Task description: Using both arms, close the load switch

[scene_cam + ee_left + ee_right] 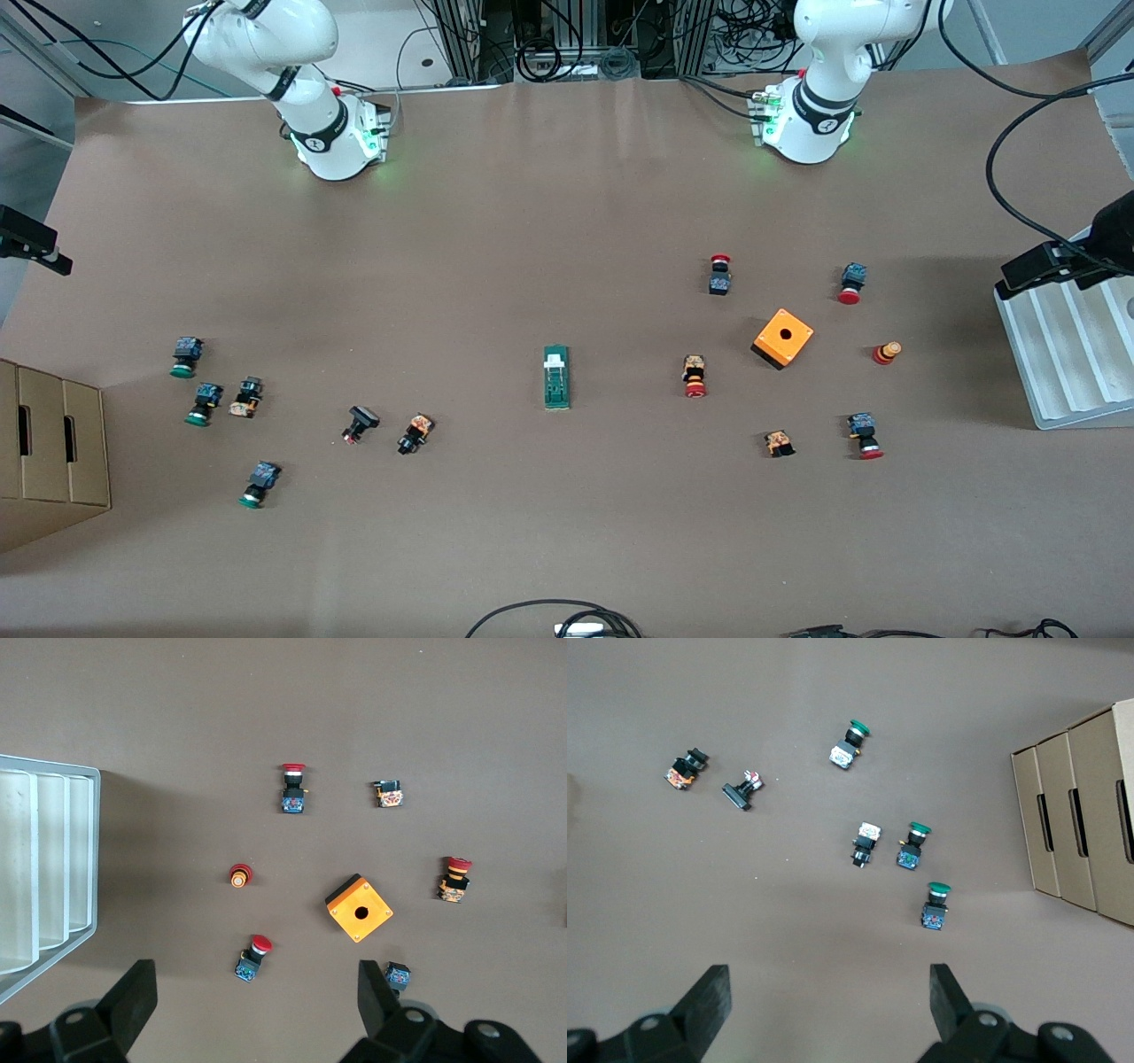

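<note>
The load switch (556,377) is a narrow dark-green block lying in the middle of the table, with its white lever (555,361) at the end farther from the front camera. It shows in neither wrist view. The base ends of the right arm (301,80) and the left arm (824,80) show in the front view, and both grippers are partly in that view, at its side edges. My left gripper (255,983) is open and empty, high over the red push buttons. My right gripper (828,981) is open and empty, high over the green push buttons.
An orange cube with a hole (783,338) and several red-capped buttons (695,377) lie toward the left arm's end. Green-capped buttons (204,403) lie toward the right arm's end. A cardboard box (53,452) and a white ribbed tray (1072,354) stand at the table's ends.
</note>
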